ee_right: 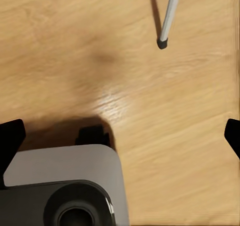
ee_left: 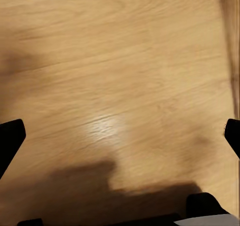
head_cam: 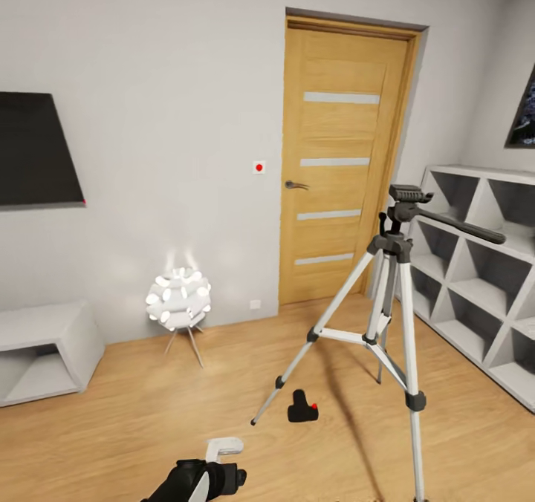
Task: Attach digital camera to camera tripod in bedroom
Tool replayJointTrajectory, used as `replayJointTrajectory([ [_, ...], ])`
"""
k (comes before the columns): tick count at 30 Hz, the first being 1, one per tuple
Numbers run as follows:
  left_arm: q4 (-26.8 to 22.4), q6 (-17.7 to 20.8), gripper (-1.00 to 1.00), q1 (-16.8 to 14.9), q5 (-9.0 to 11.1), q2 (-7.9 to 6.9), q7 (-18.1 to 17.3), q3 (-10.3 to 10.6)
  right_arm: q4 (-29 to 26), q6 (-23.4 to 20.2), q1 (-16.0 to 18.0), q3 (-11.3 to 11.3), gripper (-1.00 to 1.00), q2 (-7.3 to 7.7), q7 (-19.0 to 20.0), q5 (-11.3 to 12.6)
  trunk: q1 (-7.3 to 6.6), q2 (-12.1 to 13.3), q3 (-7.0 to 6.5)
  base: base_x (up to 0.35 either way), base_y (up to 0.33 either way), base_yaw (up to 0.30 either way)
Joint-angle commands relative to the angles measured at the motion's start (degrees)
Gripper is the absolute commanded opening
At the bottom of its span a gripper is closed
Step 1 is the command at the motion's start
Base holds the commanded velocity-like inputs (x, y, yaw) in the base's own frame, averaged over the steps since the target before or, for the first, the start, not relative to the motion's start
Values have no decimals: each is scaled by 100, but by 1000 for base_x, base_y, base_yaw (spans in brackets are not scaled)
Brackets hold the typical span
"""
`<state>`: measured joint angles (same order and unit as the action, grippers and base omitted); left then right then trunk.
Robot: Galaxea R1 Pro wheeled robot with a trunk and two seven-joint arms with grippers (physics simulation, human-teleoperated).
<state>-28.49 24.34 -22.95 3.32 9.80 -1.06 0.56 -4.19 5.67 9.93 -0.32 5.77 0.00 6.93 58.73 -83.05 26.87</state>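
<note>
Small matte-black digital camera with red button (head_cam: 302, 406) on the plank floor (head_cam: 148, 405) beside a silver-legged tripod (head_cam: 392, 294) foot, well ahead of both wide-spread, empty jaws (approach stage, presumably), left gripper (ee_left: 120, 136), right gripper (ee_right: 120, 136).

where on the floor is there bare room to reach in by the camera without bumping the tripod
Bare plank floor stretches between the ball lamp and the tripod's left leg, and in front of the camera toward the left arm. It is crowded on the camera's far side: the camera tripod plants a leg foot just beside it, and the cube shelves close off the tripod's right.
</note>
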Motion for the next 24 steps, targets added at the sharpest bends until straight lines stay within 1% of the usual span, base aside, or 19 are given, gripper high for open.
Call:
replayJointTrajectory([
  [1, -11, 34, 100, 0, 48, -2, 2, 6, 6, 22, 6, 1, 100, 9, 0, 74, 0, -3, 6, 0, 0, -260],
  [9, -8, 29, 100, 1, 93, -9, 11, 6, 6, 22, 8, -1, 100, 74, 1, 167, 0, -3, 6, 0, 0, -260],
  [24, -7, 3, 100, 17, 99, -13, 17, 8, 6, 17, 10, -3, 100, 99, 1, 203, 0, -3, 6, 0, 6, -260],
])
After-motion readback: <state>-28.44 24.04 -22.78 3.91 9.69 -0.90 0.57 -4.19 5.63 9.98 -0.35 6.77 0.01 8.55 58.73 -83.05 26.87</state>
